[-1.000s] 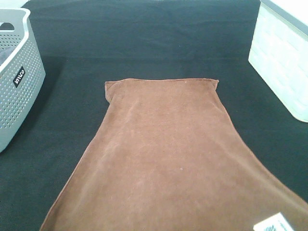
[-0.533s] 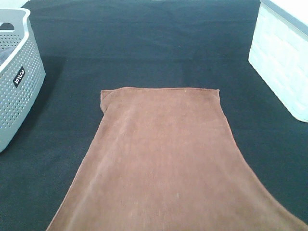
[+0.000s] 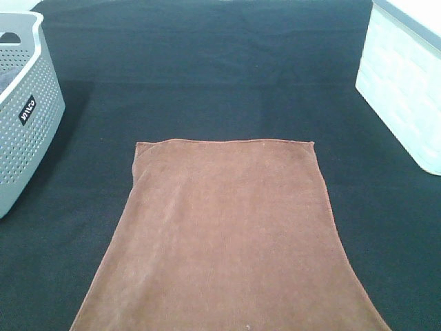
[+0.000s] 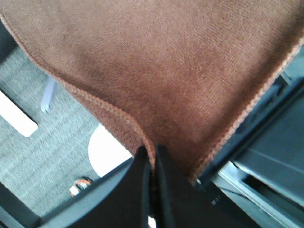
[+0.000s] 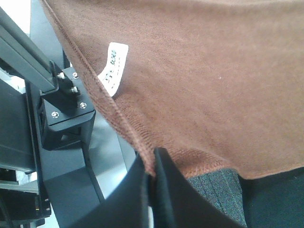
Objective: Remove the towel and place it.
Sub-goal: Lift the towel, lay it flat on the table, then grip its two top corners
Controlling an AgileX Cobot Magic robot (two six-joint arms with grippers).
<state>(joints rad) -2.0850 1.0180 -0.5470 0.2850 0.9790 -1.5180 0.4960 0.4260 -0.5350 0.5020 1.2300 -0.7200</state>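
Left claw (image 4: 153, 159) and right claw (image 5: 153, 165) pinch towel (image 3: 227, 234) hems (open black cloth (image 3: 207, 69) beyond).

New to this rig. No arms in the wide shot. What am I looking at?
A two-armed robot. The wide picture is from a camera high above; the other two are from cameras on each wrist. On the black cloth lies a brown towel, with a grey basket at left and a white box at right. The arms are outside that view, but the wrist pictures show the left claw and right claw each shut on the towel's hem, a white tag near the right one.
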